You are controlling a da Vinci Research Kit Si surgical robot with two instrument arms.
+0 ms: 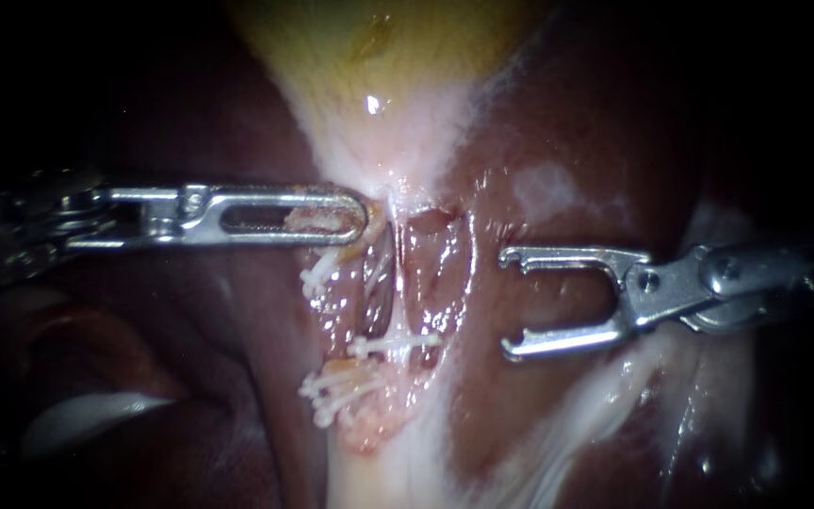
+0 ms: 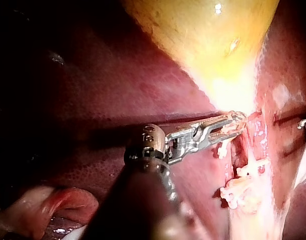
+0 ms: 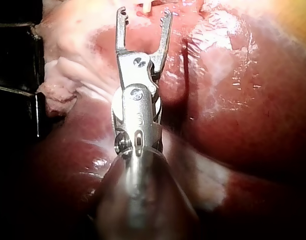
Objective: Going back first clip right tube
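Observation:
My left instrument (image 1: 360,215) reaches in from the left, its slotted jaws shut on pale tissue at the neck of the yellow gallbladder (image 1: 379,57). Below the neck two reddish tubes run down side by side, the left tube (image 1: 379,287) and the right tube (image 1: 433,273). A white clip (image 1: 396,344) lies across the lower part of the right tube. More white clips (image 1: 332,386) sit by the left tube. My right instrument (image 1: 511,303) stands just right of the right tube, apart from it, jaws wide open and empty. The right wrist view shows the same open jaws (image 3: 142,15).
Dark red liver (image 1: 567,123) surrounds the field on both sides. White fibrous tissue (image 1: 558,415) runs under my right instrument. In the left wrist view my left instrument (image 2: 240,120) holds tissue under the gallbladder (image 2: 203,35), with the clips (image 2: 240,192) just beyond.

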